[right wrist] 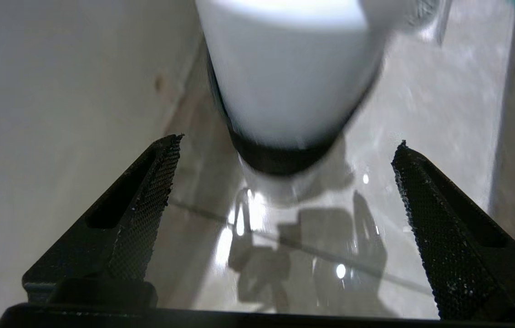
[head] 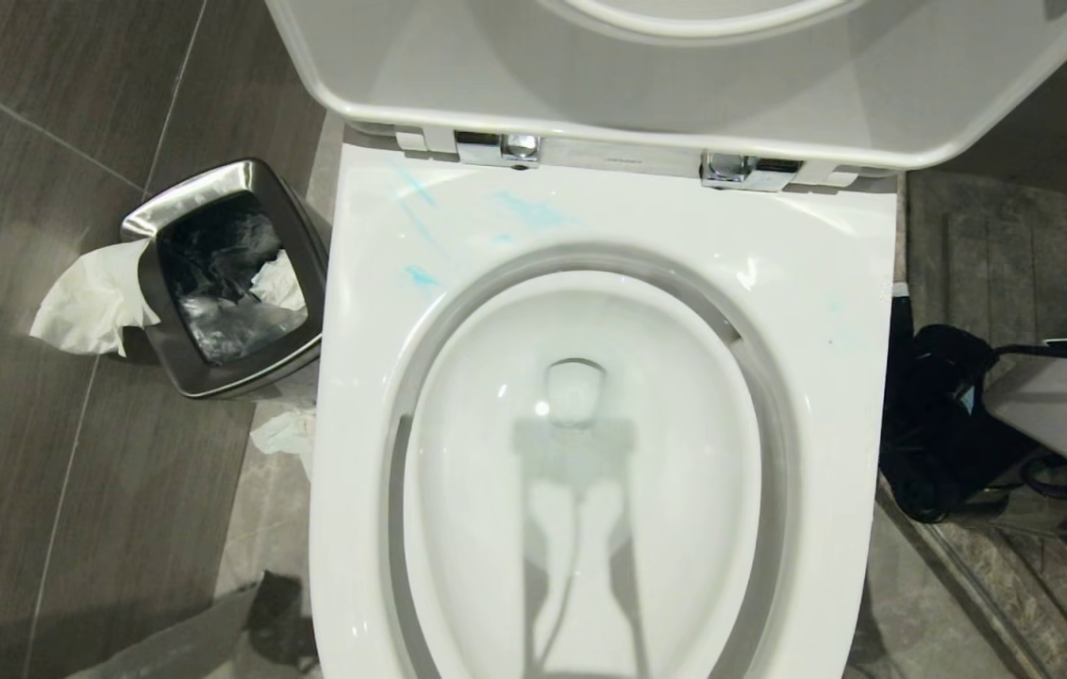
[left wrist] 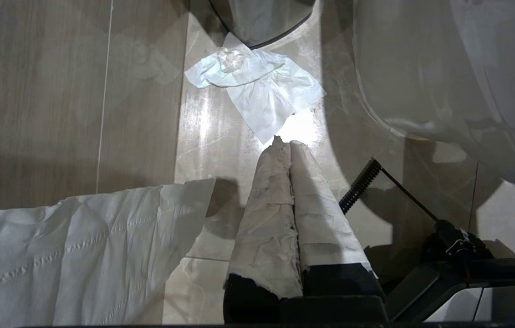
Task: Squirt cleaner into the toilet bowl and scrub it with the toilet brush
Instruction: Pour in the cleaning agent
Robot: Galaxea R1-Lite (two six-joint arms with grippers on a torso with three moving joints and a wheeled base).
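My right tool point(right wrist: 284, 155) gapes wide and empty above the floor; the toilet brush, unseen here, should be light, stiff, best gripped mid-handle.

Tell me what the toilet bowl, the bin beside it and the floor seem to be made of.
The toilet bowl: glazed white ceramic by the look, glossy and mirroring the robot's shadow, with pale blue cleaner smears on the rim. The bin: its rim looks like brushed steel, shiny grey, with a dark liner inside. The floor: large grey-brown tiles with thin joints, probably stone or porcelain; wood-look cannot be ruled out.
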